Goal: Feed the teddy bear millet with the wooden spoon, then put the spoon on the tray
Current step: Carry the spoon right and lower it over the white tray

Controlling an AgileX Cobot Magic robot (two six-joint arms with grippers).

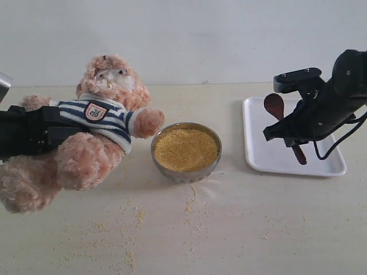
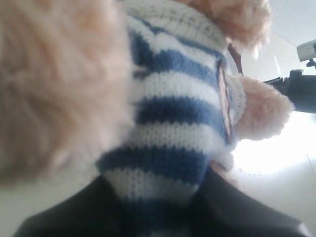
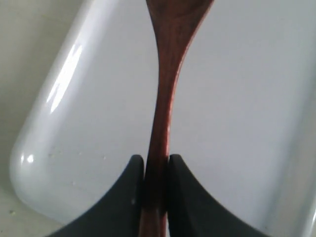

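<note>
Exterior view: teddy bear (image 1: 97, 123) at left, millet (image 1: 186, 149) at centre, tray (image 1: 258, 150) at right. Left wrist view — left gripper (image 2: 160, 212) clamps the bear's striped torso. Right wrist view — right gripper (image 3: 156, 170) pinches the wooden spoon (image 3: 165, 98) by its handle, over the tray.

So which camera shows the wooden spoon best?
The exterior view: the wooden spoon shows bowl and handle end over the tray, its middle hidden by the right gripper. The right wrist view shows only the pinched handle; the left wrist view, mostly the teddy bear.
</note>
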